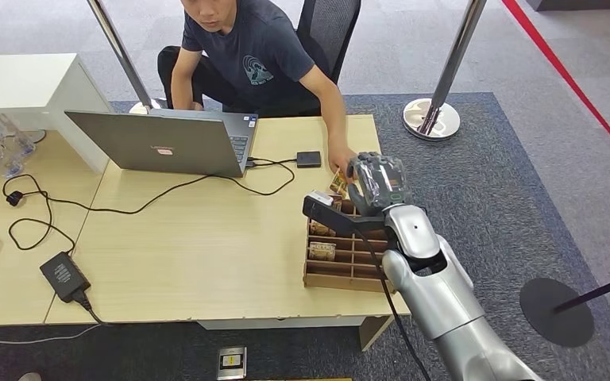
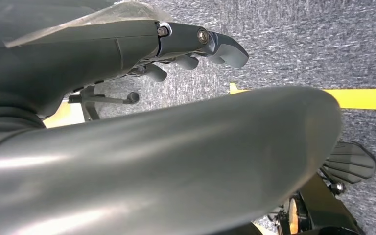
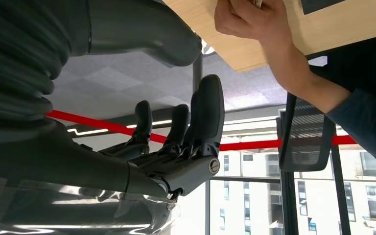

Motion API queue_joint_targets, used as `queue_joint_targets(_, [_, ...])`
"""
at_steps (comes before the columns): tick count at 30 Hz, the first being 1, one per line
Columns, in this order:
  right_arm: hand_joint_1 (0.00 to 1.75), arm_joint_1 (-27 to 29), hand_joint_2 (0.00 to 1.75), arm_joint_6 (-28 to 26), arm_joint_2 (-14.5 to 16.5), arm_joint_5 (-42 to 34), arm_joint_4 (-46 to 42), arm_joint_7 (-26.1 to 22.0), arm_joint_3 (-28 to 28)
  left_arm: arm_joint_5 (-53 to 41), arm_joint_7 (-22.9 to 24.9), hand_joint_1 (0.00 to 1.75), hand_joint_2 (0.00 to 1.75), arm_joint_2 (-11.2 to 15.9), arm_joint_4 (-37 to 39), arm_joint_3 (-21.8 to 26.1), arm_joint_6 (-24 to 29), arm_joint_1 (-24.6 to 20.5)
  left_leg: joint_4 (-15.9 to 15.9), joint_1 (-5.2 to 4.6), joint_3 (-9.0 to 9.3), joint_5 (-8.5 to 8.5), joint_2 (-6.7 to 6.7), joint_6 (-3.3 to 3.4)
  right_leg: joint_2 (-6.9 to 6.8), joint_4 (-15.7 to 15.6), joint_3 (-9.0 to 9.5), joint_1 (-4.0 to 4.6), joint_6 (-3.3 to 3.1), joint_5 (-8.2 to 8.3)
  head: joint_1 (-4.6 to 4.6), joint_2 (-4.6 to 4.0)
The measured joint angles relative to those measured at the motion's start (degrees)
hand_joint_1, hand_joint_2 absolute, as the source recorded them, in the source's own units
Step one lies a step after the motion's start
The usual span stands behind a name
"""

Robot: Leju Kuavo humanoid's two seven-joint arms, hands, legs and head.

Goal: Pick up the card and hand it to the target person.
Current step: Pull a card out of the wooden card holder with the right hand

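Wooden tray (image 1: 341,279) sits near the right hand (image 1: 376,181), which hovers empty with fingers apart since the person's hand (image 1: 339,163) covers the card (image 1: 338,185).

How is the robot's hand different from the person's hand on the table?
The robot's right hand is grey and dark and looks like hard plastic or metal; the person's hand is bare skin. The robot's hand hangs above the wooden tray with its fingers apart, holding nothing; the person's hand rests on the table, curled over something. Both sit near the table's far right corner.
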Motion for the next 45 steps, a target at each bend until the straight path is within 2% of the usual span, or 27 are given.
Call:
queue_joint_targets(4, [0.85,0.16,1.75,-0.10,-0.10,0.40,0.05,0.41,-0.34,0.11,0.07,0.00,0.00,-0.05,0.00,0.11,0.02,-0.04,0.00,0.00,0.00,0.00,0.00,0.00,0.00,-0.01,-0.01,0.00,0.00,0.00,-0.01,0.00])
queue_joint_targets(9, [0.86,1.28,1.75,-0.83,-0.84,0.86,-0.24,0.81,-1.26,0.14,-0.01,0.00,0.00,-0.09,0.00,0.26,0.02,-0.04,0.00,0.00,-0.01,-0.01,0.00,0.00,0.00,-0.02,-0.03,0.00,0.01,0.00,-0.01,0.00])
queue_joint_targets(13, [0.76,3.64,1.75,-0.99,-2.20,1.75,-2.52,0.88,-2.40,0.01,-0.37,0.00,0.00,-0.09,0.00,0.28,0.01,-0.01,0.00,0.00,-0.03,-0.02,0.00,-0.01,0.00,-0.02,-0.04,0.00,0.01,-0.02,-0.01,0.00])
queue_joint_targets(18, [0.73,7.08,1.75,-1.02,-4.57,2.19,-5.66,0.94,-3.60,-0.29,-0.44,0.00,0.00,-0.09,0.00,0.26,-0.06,0.02,0.00,0.00,-0.04,-0.03,-0.01,-0.01,0.00,-0.02,-0.05,0.00,0.02,-0.04,-0.01,0.01])
queue_joint_targets(24, [0.78,8.92,1.75,-1.13,-6.20,2.05,-6.90,1.00,-4.36,-0.39,-0.44,0.00,0.00,-0.09,0.00,0.26,-0.09,0.02,0.00,0.00,-0.03,-0.03,0.01,-0.01,0.00,-0.02,-0.05,0.00,0.01,-0.04,-0.01,0.01])
queue_joint_targets(35, [0.78,9.00,1.75,-1.15,-6.26,1.47,-6.85,0.64,-4.33,-0.78,-0.74,0.00,0.00,-0.09,0.00,0.26,-0.48,0.01,0.00,0.00,-0.06,-0.03,0.00,-0.01,0.00,-0.01,-0.05,0.00,0.01,-0.04,0.00,0.01])
queue_joint_targets(45, [0.75,7.40,1.75,-0.94,-4.39,0.70,-4.86,-0.17,-4.29,-0.89,-0.75,0.00,0.00,-0.11,0.00,0.26,-0.52,0.02,-0.01,0.00,-0.06,-0.03,0.00,-0.01,0.00,-0.01,-0.05,0.00,0.01,-0.04,0.00,0.01])
